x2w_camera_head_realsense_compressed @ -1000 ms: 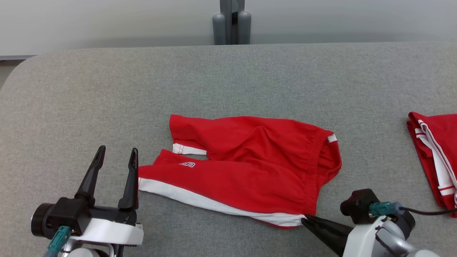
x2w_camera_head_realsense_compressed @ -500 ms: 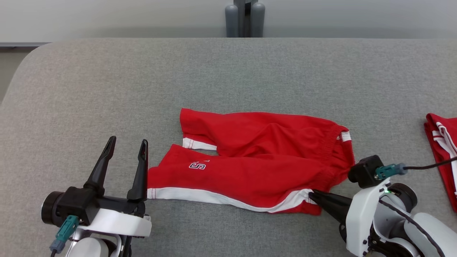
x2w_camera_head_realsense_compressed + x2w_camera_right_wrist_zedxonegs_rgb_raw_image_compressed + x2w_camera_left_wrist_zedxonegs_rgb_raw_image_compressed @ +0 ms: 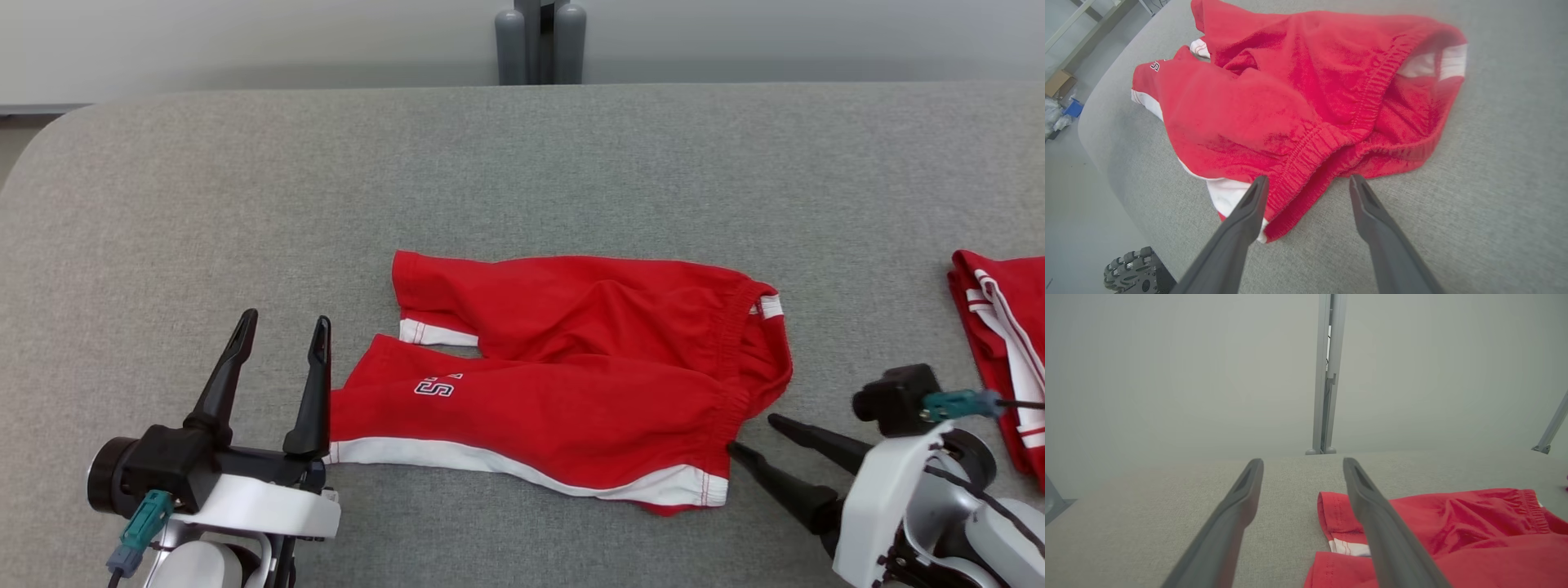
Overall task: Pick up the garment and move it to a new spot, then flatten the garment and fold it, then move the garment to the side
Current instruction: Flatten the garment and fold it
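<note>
Red shorts (image 3: 571,367), white side stripe: flat on grey padded table (image 3: 522,163), long axis 9-to-3 o'clock, waistband at 3, leg hems at 9. Left gripper (image 3: 286,318): fingers apart, empty, just beside the 9 o'clock hem. Right gripper (image 3: 751,433): fingers apart, empty, tips by the waistband's 4 o'clock corner

Garment (image 3: 571,367): red, with a white side stripe, white hem band and white lettering. Desk (image 3: 245,204): plain grey, woven texture. Second garment (image 3: 1000,327): red with white stripes. Left pincer (image 3: 286,322) and right pincer (image 3: 751,433): black fingers, white housings, teal connectors.
</note>
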Motion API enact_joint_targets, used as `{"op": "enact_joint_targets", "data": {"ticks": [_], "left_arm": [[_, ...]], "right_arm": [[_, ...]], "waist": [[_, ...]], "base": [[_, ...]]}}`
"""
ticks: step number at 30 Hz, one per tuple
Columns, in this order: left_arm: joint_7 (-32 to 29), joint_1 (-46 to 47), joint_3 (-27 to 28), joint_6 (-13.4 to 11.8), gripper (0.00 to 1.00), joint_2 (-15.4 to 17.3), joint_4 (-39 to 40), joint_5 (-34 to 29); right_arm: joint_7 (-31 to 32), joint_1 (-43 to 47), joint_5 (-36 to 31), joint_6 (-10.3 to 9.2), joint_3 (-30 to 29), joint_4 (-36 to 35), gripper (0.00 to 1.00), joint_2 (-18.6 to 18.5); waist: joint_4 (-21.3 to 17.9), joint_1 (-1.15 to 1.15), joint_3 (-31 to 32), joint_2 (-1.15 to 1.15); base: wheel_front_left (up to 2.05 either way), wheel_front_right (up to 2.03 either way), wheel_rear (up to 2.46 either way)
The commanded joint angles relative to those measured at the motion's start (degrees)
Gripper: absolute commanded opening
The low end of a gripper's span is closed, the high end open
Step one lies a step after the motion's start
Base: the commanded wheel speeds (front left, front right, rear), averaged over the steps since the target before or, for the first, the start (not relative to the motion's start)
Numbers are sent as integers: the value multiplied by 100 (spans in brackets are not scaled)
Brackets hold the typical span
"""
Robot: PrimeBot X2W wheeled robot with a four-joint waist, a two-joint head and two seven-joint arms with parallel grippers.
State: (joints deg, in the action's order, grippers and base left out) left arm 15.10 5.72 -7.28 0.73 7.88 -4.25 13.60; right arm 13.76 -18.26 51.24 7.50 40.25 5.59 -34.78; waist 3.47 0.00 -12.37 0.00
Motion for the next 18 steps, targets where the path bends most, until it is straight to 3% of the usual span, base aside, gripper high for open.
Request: {"op": "enact_joint_targets", "data": {"ticks": [1,5,9,18], "left_arm": [[13,31,44,23,100,20,-1,-39],[14,-39,104,-18,100,16,6,-54],[13,-106,183,-74,100,31,25,-50],[13,-220,249,-227,100,125,49,-142]], "right_arm": [[-162,122,27,-2,-95,-53,100,-39],[-853,502,32,-2,-750,-100,100,104],[-1585,859,-302,-1,-1536,-27,100,594],[-2561,1167,-1783,-1,-2910,176,100,1709]], "waist": [[-53,0,38,0],[-169,0,148,0],[-275,0,287,0],[-410,0,620,0]], "base": [[0,0,0],[0,0,0],[0,0,0],[0,0,0]]}}
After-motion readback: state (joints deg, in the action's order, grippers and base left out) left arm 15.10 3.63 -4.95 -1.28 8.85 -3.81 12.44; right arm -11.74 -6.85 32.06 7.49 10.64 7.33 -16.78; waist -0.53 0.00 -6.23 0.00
